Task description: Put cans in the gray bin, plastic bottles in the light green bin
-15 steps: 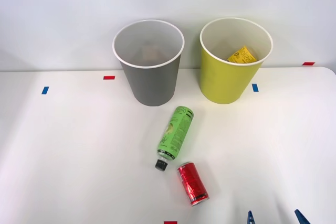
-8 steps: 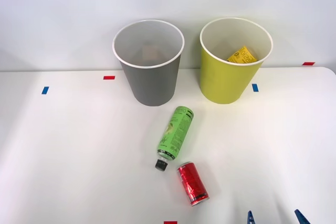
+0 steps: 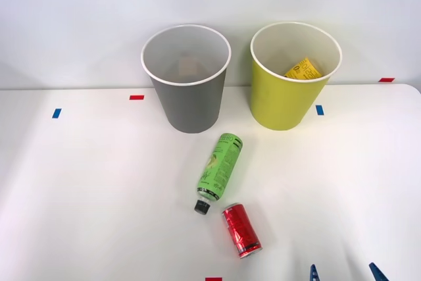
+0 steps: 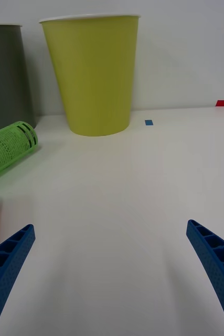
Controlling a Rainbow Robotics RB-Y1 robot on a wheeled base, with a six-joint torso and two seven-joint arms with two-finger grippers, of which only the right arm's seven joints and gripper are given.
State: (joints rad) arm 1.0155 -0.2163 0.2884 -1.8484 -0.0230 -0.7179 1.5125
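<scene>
So far nothing has moved across the last second. The right end effector (image 3: 341, 272) remains spread wide and empty, low over the desk (image 3: 99, 182), near the red can (image 3: 241, 230). The green-label bottle (image 3: 219, 169) lies between that can and the gray bin (image 3: 187, 106). The yellow packet (image 3: 303, 69) sits inside the light green bin (image 3: 283, 103). Two items remain unsorted.
</scene>
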